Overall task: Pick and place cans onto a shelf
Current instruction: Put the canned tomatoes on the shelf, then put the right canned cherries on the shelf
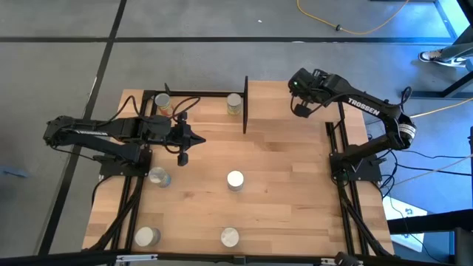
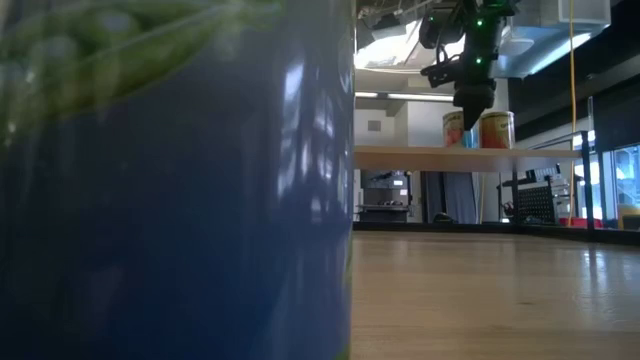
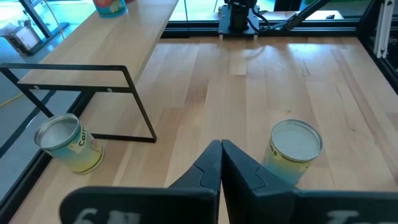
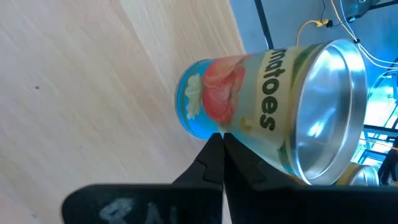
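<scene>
Currently: left gripper [image 1: 183, 140] pressed together, empty, beside shelf [image 1: 203, 94]; right gripper [image 1: 299, 109] likewise, near shelf; six cans [image 1: 235, 179] awaiting pickup.

A lab: concrete floor [image 1: 222, 18], trailing cables [image 1: 355, 29], glass walls.

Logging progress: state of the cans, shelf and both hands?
shelf cans: two, upright on the shelf.
other cans: six, upright on the tabletop, not yet shelved.
shelf: holds two cans.
left hand: shut, empty, over the tabletop.
right hand: shut, empty, at the shelf cans.
</scene>
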Robot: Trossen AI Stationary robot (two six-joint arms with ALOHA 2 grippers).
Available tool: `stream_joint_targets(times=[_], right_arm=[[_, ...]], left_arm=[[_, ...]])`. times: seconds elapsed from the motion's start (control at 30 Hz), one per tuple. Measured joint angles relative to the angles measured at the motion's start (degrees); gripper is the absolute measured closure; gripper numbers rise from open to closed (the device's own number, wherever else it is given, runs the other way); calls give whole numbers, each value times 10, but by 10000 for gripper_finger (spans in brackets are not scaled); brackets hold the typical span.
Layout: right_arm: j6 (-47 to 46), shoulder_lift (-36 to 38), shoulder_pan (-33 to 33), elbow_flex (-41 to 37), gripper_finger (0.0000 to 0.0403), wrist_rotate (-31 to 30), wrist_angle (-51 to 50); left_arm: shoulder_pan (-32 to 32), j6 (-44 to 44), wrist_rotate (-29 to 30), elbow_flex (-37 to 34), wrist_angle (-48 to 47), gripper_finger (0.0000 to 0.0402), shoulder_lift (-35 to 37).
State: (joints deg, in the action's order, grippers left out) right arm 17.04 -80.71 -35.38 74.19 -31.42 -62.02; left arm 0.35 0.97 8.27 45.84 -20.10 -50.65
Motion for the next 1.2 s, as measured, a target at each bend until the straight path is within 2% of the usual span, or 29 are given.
stream_joint_targets(times=[0.2,0.43,0.6,0.83,1.0,1.2], right_arm=[[-3,0,46,0,402,30,-1],[-18,1,152,0,403,33,-4],[-70,3,235,33,403,89,-41],[-141,6,363,124,403,174,-90],[-174,6,433,177,402,173,-109],[-217,6,482,220,402,154,-134]], left_arm=[[0,0,0,0,0,401,0],[0,0,2,0,4,401,0],[0,29,2,0,4,401,0],[0,65,2,0,5,401,0],[0,64,-4,0,5,397,0],[0,62,-24,0,22,363,0]])
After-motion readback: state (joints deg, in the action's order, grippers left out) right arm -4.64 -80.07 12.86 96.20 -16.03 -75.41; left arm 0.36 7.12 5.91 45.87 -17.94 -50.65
